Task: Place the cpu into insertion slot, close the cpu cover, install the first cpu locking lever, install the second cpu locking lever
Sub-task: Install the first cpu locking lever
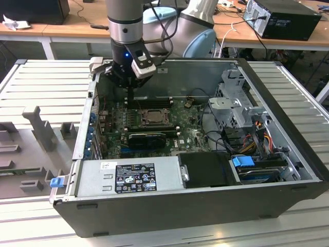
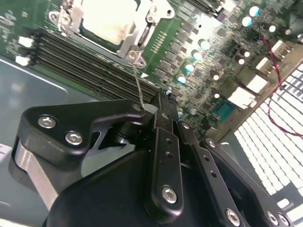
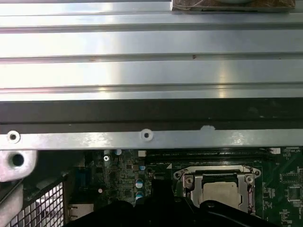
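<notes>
1. Nearest in the exterior view stood the front wall of the open computer case (image 1: 205, 206). It rested on a slatted metal table (image 1: 46, 77), with grey fixture blocks (image 1: 43, 128) on the slats at the exterior view's left.
2. Just inside that wall lay the grey power supply (image 1: 128, 175), and a blue-tabbed drive (image 1: 245, 163) sat towards the exterior view's right.
3. Beyond the power supply, a long black expansion card (image 1: 147, 139) lay across the green motherboard (image 1: 190, 131).
4. Just past the card sat the insertion slot (image 1: 154, 117). The cpu (image 2: 106, 21) lay flat inside it, pale top up. The cpu cover (image 3: 188, 183) was down over it, framing the chip.
5. Black memory slots (image 2: 85, 66) ran alongside the socket on its far side.
6. The gripper (image 2: 156, 104) hung over those slots, its fingers (image 2: 163, 142) drawn narrowly together. A thin wire locking lever (image 2: 138, 82) reached from a corner of the socket up to the fingertips. Whether it was pinched or merely touched could not be told.
7. Above, the arm (image 1: 126, 20) stood upright.
8. Farthest back, a wooden bench (image 1: 77, 25) carried a black computer box (image 1: 282, 18).
</notes>
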`<state>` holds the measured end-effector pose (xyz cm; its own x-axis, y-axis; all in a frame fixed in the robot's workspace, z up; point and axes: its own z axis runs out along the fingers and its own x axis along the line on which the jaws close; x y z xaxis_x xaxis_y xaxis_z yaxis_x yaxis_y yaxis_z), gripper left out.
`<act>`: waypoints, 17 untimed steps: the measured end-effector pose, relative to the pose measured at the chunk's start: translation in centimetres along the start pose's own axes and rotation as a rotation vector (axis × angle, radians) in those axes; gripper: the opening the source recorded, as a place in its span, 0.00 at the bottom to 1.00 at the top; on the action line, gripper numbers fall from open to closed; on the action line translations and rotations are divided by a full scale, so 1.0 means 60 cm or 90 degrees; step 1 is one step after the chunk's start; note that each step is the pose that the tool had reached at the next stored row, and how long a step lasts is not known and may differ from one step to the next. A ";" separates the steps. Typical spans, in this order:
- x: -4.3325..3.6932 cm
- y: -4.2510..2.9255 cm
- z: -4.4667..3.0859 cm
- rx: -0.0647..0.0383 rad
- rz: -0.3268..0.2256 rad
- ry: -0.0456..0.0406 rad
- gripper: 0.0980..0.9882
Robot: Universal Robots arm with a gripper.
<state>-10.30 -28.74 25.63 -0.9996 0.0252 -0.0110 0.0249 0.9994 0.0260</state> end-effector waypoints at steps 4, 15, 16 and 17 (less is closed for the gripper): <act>-0.027 0.001 0.000 0.000 0.000 0.0000 0.01; -0.100 0.002 0.003 0.000 0.000 0.0000 0.01; -0.103 0.002 0.003 -0.003 0.000 0.0001 0.01; -0.107 0.003 0.003 -0.009 0.000 0.0004 0.01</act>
<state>-3.90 -28.74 25.50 -0.9996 0.0251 -0.0103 0.0247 0.9989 0.0408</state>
